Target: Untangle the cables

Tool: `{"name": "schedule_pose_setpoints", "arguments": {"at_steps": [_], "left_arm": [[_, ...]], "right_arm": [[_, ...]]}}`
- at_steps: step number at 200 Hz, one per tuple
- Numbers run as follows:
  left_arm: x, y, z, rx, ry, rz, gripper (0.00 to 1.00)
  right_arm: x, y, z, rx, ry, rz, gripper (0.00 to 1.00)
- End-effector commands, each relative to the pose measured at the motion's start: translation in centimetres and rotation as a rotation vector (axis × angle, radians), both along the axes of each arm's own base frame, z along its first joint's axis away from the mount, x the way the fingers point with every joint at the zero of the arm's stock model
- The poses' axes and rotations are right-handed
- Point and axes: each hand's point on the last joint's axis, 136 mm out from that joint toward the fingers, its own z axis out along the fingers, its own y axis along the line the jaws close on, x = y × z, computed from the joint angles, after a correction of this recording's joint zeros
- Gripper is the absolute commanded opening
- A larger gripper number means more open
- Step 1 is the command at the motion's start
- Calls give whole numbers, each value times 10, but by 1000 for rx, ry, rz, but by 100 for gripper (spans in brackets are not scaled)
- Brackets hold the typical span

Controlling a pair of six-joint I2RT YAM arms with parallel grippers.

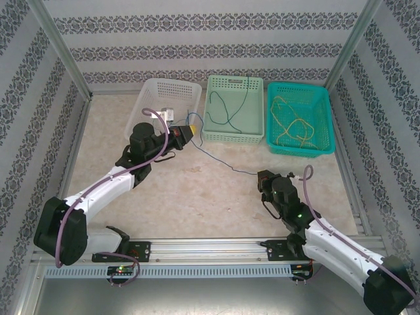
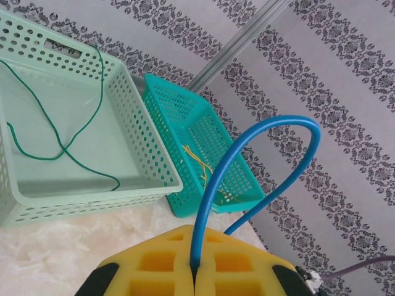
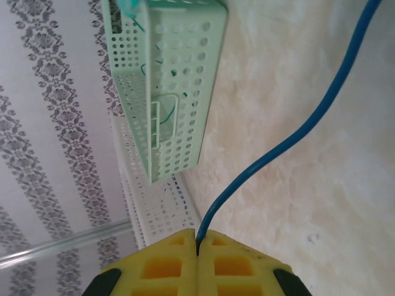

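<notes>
pinching one thin, smooth dark blue cable (image 2: 199,228): my left gripper (image 2: 194,268) and right gripper (image 3: 197,246), both yellow and blocky, clamped tight on it.

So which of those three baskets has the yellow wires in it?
The teal basket at the far right; yellow cables lie in it. The pale green basket in the middle holds a green cable instead.
</notes>
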Motion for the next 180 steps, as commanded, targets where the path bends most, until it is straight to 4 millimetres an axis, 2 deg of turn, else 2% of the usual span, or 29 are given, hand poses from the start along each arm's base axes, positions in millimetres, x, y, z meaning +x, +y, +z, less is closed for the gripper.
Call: {"name": "schedule_pose_setpoints", "arguments": {"at_steps": [1, 57, 69, 81, 92, 110, 119, 125, 127, 130, 151, 180], "left_arm": [[4, 19, 49, -73, -171, 93, 0], [0, 13, 51, -78, -175, 65, 0], [0, 12, 51, -74, -175, 64, 0], [0, 13, 51, -61, -175, 69, 0], [0, 14, 50, -27, -166, 76, 0], [2, 19, 42, 89, -103, 97, 0], [2, 20, 39, 139, -90, 93, 0], [0, 20, 38, 158, -87, 87, 0], [0, 21, 38, 161, -88, 87, 0], [-1, 20, 38, 164, -90, 82, 0], [-7, 13, 39, 187, -82, 21, 0], [-19, -3, 33, 222, -37, -119, 0]], "right_arm": [[-13, -21, -39, 40, 118, -123, 0], [-21, -30, -42, 49, 105, -144, 0], [-20, -31, -35, -6, 81, -122, 13], [-17, -33, -20, -79, 31, -98, 19], [-14, -37, -4, -155, -13, -85, 30], [-14, -48, 28, -344, -81, -49, 54], [-17, -54, 41, -444, -91, -25, 61], [-20, -58, 43, -508, -78, -4, 62], [-20, -59, 54, -517, -92, -2, 62], [-21, -60, 59, -538, -95, 7, 62], [-21, -60, 85, -666, -123, 75, 63], [-5, -30, 136, -737, -287, 203, 62]]}}
